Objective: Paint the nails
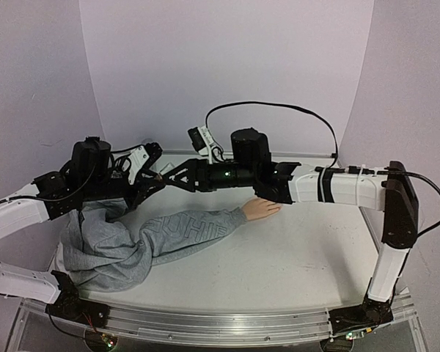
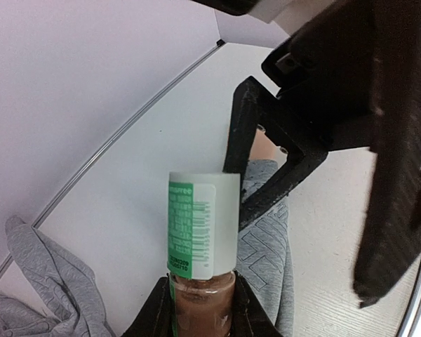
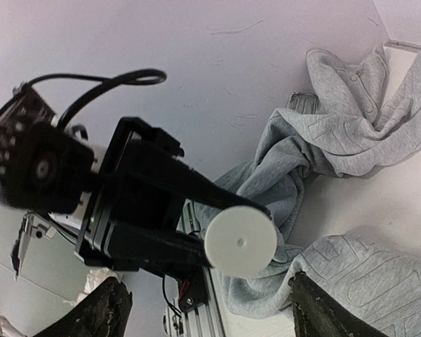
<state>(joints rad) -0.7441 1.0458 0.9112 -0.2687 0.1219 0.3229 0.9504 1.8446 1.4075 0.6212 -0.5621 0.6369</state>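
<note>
A small nail polish bottle [image 2: 203, 232] with a white cap and brown polish points away from my left gripper [image 2: 202, 298], which is shut on its glass body. In the right wrist view the cap's round white top [image 3: 240, 241] faces the camera. My right gripper [image 3: 210, 312] stands open, its fingertips [image 3: 107, 309] wide apart on either side of the cap and not touching it. Both grippers meet at the back left of the table [image 1: 163, 177]. The peach mannequin hand [image 1: 261, 209] lies palm down at the end of the grey sleeve [image 1: 194, 229]. Its nails are too small to make out.
The grey sweatshirt [image 1: 106, 246] is bunched at the table's left front. My right arm [image 1: 337, 187] stretches across the back of the table, above the mannequin hand. A flat white wall [image 1: 227, 66] closes the far side, and an aluminium rail [image 1: 205, 323] runs along the near edge.
</note>
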